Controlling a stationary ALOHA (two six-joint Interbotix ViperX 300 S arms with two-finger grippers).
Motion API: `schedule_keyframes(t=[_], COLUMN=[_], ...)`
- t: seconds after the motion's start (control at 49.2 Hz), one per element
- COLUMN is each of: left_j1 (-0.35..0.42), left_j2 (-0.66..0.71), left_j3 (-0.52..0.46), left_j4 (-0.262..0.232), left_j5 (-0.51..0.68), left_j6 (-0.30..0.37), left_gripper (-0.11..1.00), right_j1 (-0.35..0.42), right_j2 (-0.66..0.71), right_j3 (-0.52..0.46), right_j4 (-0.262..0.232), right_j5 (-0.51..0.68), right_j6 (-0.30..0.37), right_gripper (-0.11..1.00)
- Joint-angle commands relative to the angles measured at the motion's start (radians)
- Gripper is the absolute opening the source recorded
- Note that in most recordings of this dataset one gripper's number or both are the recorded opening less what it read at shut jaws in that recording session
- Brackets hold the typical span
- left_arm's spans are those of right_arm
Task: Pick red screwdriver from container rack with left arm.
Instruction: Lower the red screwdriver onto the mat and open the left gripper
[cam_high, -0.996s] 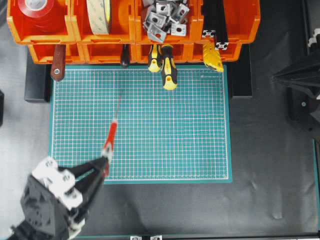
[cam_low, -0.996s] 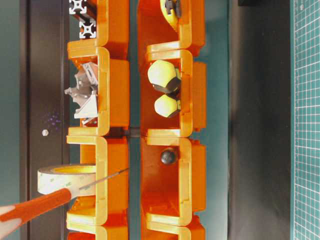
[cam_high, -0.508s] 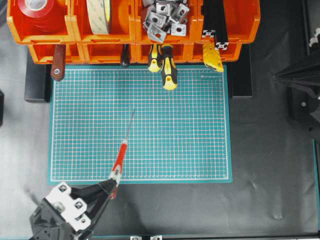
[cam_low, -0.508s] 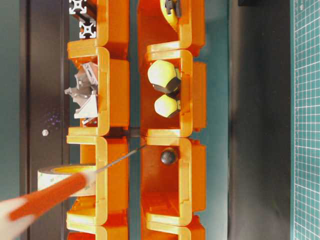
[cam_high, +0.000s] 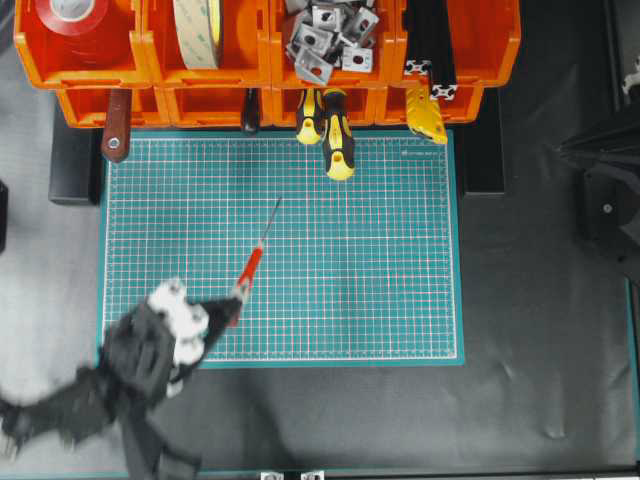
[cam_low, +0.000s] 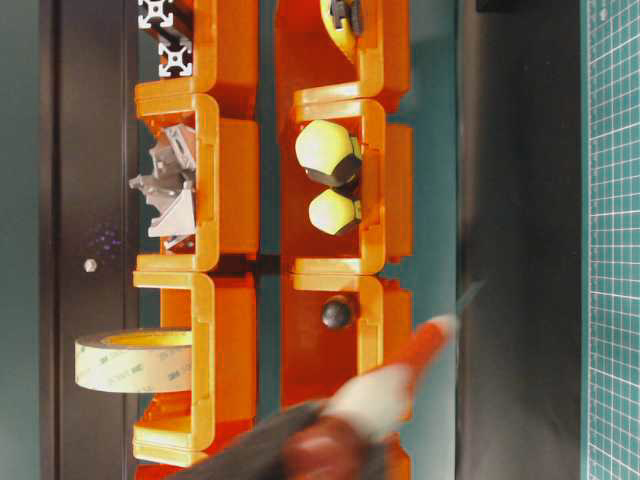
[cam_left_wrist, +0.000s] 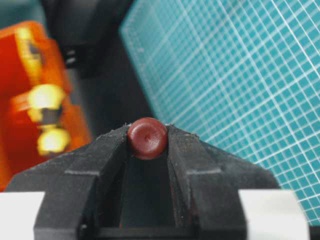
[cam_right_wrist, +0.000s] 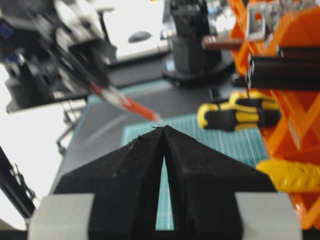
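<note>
Your left gripper (cam_left_wrist: 147, 131) is clamped on the red screwdriver (cam_high: 247, 273): the wrist view shows the two black fingers (cam_left_wrist: 107, 150) pressed against either side of the rounded, dark-red handle end, a detail no other view gives. From overhead you see the rest of the tool, the red handle with its white band running up and to the right out of the gripper (cam_high: 232, 297), and the thin metal shaft ending over the green mat (cam_high: 380, 290), well apart from the rack (cam_high: 265, 60). The left arm (cam_high: 110, 385) is smeared by blur at the lower left, so its joints are hard to make out. The table-level view catches the screwdriver (cam_low: 415, 355) only as a blurred red-and-white streak in front of the orange bins (cam_low: 225, 180); there you also see a tape roll (cam_low: 133, 360) edge-on and the rounded yellow ends of two screwdrivers (cam_low: 325, 150), which overhead appear as yellow-and-black handles (cam_high: 338, 140) hanging over the mat's top edge. Overhead also shows the red tape (cam_high: 75, 25) and the pile of grey metal brackets (cam_high: 328, 35). Your right gripper (cam_right_wrist: 164, 131) has its pointed black tips together with only a thin slit below them, and nothing in it; overhead, that arm (cam_high: 605, 180) is cut off by the right edge.
</note>
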Motion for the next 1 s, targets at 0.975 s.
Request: schedule_keyframes(t=[0.975], left_j1=[0.264], left_j2=[-0.015], left_j3=[0.046], left_j4=[0.008], left_j5=[-0.396], left_j6=[0.121], left_gripper=[0.23], right_j1=[-0.028], right_j2=[0.029], right_j3=[-0.040], right_j4=[0.063], right_j5=[-0.058], right_j6=[0.002], right_gripper=[0.00])
